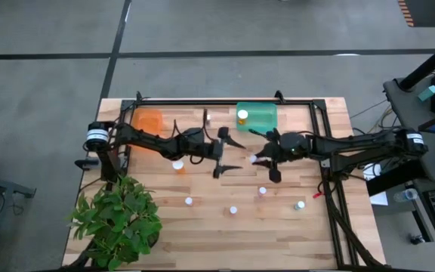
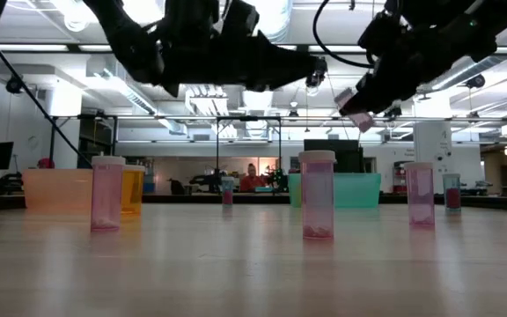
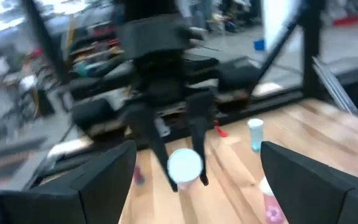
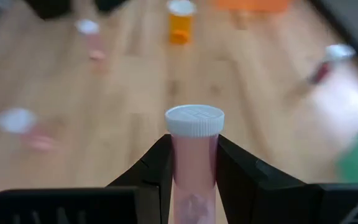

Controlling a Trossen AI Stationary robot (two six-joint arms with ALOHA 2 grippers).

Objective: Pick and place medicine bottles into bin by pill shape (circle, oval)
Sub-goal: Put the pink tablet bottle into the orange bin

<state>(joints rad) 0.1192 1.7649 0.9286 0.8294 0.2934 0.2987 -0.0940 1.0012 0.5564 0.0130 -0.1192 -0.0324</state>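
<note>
Two bins sit at the table's (image 1: 202, 234) far edge, the orange bin (image 1: 148, 121) left of the green bin (image 1: 259, 115). Loose medicine bottles (image 1: 189, 201) stand nearer, and a potted plant (image 1: 119, 219) fills the near-left corner.

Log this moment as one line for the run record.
right tool: shut on pink bottle, lifted mid-table | left tool: open, empty, facing it | green bin: one bottle inside | orange bin: contents unclear
</note>
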